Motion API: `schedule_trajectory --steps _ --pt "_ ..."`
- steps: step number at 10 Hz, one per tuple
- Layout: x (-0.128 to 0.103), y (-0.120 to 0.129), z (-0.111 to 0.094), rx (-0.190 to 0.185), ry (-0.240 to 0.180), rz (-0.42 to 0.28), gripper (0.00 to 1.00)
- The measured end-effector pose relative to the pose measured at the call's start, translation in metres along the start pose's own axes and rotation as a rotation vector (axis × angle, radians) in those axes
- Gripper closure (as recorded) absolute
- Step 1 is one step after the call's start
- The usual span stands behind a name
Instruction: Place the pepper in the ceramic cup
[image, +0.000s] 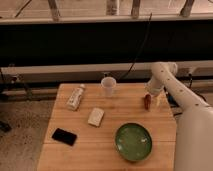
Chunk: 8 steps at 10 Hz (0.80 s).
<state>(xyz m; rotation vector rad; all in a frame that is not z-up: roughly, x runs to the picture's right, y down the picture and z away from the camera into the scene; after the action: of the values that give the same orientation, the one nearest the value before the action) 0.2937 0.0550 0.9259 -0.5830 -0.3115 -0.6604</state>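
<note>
The end effector hung at the right edge of the counter, right at the pepper, its grip impossible to tell, and the ceramic cup, well apart, had not yet received the pepper.

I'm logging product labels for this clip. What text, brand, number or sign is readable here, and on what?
No text can be read anywhere.
Bottle: label too blurred to read.
Packet, phone, cup, bowl: no markings visible.
Tool, at the pepper near the table right edge: no lettering visible.
</note>
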Motion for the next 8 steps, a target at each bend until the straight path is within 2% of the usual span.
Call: schedule_trajectory --steps 5,7,8 --pt "0.02 0.0 0.021 -0.057 0.001 -0.026 0.2" --pt "0.024 0.003 0.025 -0.073 -0.005 -0.027 0.31" --pt "0.024 0.004 0.026 -0.081 -0.008 -0.029 0.42"
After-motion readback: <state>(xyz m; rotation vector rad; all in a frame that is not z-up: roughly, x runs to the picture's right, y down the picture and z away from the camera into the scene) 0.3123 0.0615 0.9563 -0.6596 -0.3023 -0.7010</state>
